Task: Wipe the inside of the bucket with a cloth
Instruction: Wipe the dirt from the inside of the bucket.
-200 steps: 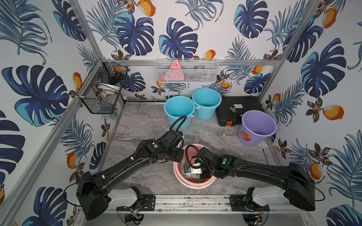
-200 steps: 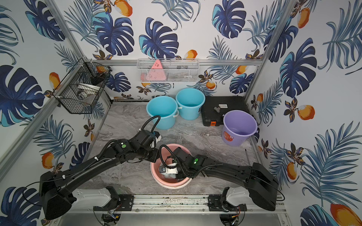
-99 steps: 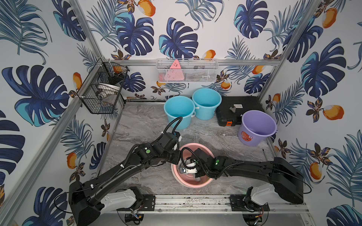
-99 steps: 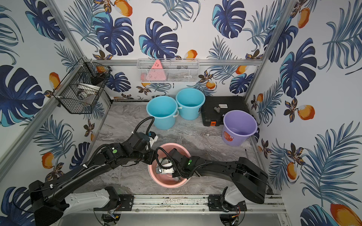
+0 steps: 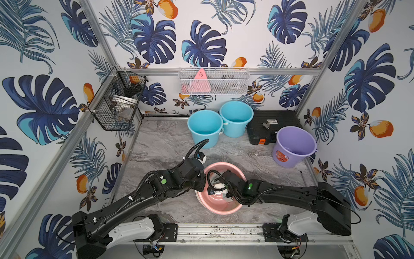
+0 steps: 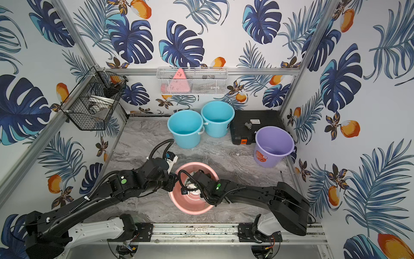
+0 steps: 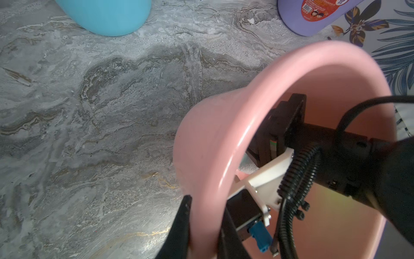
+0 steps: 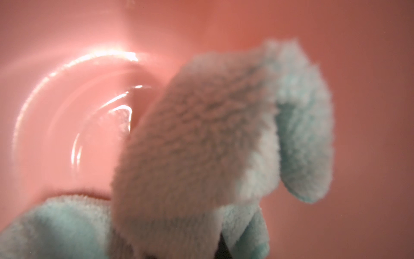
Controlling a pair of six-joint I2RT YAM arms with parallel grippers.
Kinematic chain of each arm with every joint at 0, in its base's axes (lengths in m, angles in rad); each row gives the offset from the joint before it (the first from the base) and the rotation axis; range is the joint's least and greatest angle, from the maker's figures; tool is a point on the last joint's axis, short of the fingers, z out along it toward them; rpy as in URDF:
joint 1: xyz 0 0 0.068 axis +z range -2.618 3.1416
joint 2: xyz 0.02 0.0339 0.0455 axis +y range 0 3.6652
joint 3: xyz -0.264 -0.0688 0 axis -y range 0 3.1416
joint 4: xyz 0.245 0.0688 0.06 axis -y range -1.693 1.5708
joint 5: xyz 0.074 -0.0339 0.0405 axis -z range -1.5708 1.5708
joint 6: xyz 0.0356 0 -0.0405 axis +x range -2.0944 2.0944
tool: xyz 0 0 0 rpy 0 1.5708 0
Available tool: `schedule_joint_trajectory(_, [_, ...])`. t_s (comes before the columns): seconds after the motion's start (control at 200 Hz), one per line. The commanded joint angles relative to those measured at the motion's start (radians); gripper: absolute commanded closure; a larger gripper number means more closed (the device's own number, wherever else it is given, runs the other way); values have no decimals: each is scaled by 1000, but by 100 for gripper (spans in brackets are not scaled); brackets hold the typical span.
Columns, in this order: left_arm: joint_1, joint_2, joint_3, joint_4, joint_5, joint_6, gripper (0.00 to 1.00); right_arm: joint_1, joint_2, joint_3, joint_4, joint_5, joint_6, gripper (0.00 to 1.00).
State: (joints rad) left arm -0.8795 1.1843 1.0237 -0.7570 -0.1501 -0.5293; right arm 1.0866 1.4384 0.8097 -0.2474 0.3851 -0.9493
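Pink round plastic bucket [image 7: 244, 125] is pinched at its rim by the left gripper [image 7: 205, 224], so hold that clamp firm while the right gripper [image 7: 268, 139], closed on the fluffy mint-aqua microfibre cloth [image 8: 201, 139] inside, presses it around wall and base.

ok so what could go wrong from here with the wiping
The left gripper pinches only the thin rim of the pink bucket; a hard push inside might pull the rim free and shift the bucket. The cloth hangs bunched in loose folds, so it may skim the wall rather than press on it. The right arm's cable loop sits by the rim and could snag.
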Motion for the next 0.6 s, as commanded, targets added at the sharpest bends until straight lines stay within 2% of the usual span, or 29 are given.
schedule_joint_trajectory(0.0, [-7,-26,-12,-16,-149,-6,100,-1,7,33,-399,-106,92,100])
schedule_joint_trajectory(0.13, [-26,-56,-42,19,-175,-9,100,-1,10,44,-452,-254,135,100])
schedule_joint_trajectory(0.335, [-56,-80,-78,80,-170,-11,100,-2,-1,13,-371,-527,137,100])
schedule_joint_trajectory(0.455, [-73,-106,-115,144,-148,-17,100,-2,-22,-11,-239,-645,171,100])
schedule_joint_trajectory(0.595, [-85,-123,-142,185,-136,-19,100,-2,-71,-86,17,-684,229,100])
